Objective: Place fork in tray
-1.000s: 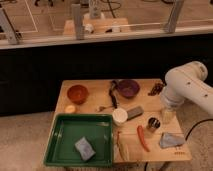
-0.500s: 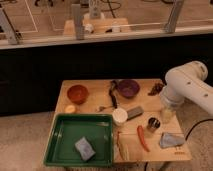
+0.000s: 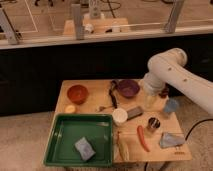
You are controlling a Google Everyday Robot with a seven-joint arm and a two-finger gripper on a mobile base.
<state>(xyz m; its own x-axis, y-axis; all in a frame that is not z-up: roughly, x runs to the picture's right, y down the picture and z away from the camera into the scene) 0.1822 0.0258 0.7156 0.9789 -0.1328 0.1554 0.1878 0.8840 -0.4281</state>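
The fork (image 3: 103, 107) is a small silver piece lying on the wooden table (image 3: 90, 85), between the orange bowl (image 3: 77, 93) and the white cup (image 3: 119, 116). The green tray (image 3: 62, 135) sits at the table's front left, just in front of the fork, with a blue-grey sponge (image 3: 84, 148) inside. My white arm reaches in from the right. The gripper (image 3: 149, 99) hangs over the table's right half, beside the purple bowl (image 3: 128, 88), well to the right of the fork and holding nothing I can see.
A black utensil (image 3: 113, 95) lies by the purple bowl. A dark block (image 3: 134, 113), a dark cup (image 3: 153, 123), a red pepper (image 3: 143, 138), a banana (image 3: 122, 147), a blue cup (image 3: 171, 106) and a blue cloth (image 3: 170, 141) crowd the right side. A small orange fruit (image 3: 70, 108) sits at the left.
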